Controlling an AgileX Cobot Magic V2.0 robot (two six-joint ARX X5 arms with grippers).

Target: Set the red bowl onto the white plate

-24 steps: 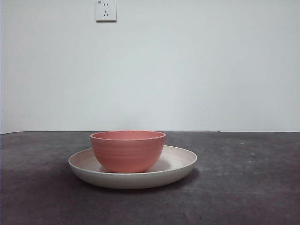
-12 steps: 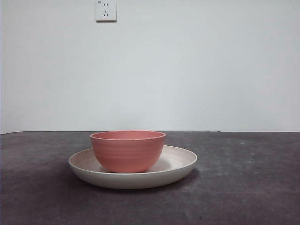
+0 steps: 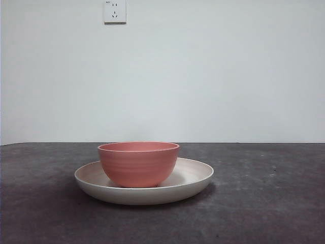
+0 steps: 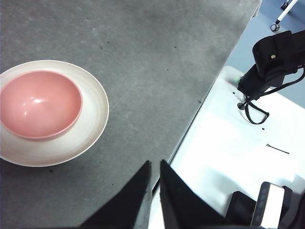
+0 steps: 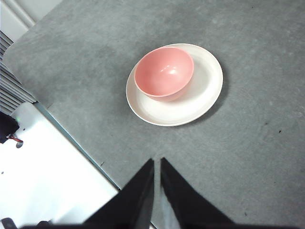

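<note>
The red bowl (image 3: 138,163) stands upright inside the white plate (image 3: 195,179) on the dark table, left of the plate's middle in the front view. It is empty. The bowl (image 4: 39,103) and plate (image 4: 93,117) also show in the left wrist view, and the bowl (image 5: 164,72) and plate (image 5: 202,93) in the right wrist view. My left gripper (image 4: 153,167) is shut and empty, well away from the plate, over the table's edge. My right gripper (image 5: 157,164) is shut and empty, high above the table, apart from the plate.
A wall socket (image 3: 115,11) is on the white wall behind. A white surface (image 4: 228,143) with a black arm base (image 4: 274,57) lies beside the table's edge. The same white surface (image 5: 43,167) shows in the right wrist view.
</note>
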